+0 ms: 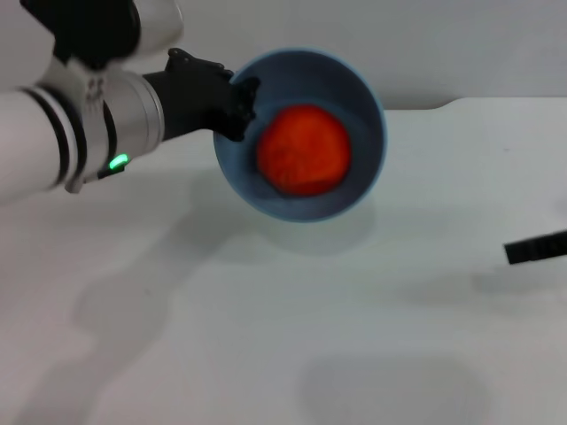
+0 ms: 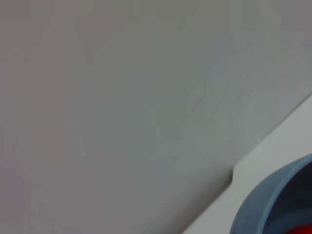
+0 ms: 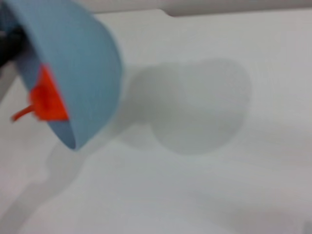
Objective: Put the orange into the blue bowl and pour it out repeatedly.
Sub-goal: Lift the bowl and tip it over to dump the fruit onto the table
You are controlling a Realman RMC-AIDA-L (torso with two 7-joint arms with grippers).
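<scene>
My left gripper [image 1: 241, 104] is shut on the rim of the blue bowl [image 1: 363, 97] and holds it in the air above the table, tilted with its mouth toward the front. The orange [image 1: 304, 149] lies inside the bowl, low against its wall. In the right wrist view the bowl [image 3: 80, 63] shows from the side, steeply tilted, with the orange [image 3: 48, 100] at its mouth. The left wrist view shows only a part of the bowl's rim [image 2: 265, 200] and a sliver of the orange [image 2: 302, 230]. My right gripper [image 1: 535, 248] shows as a dark tip at the right edge, well above the table.
The white table [image 1: 266, 336] lies below, with the bowl's shadow [image 3: 200, 107] on it. Its back edge has a step near the wall [image 1: 443, 104].
</scene>
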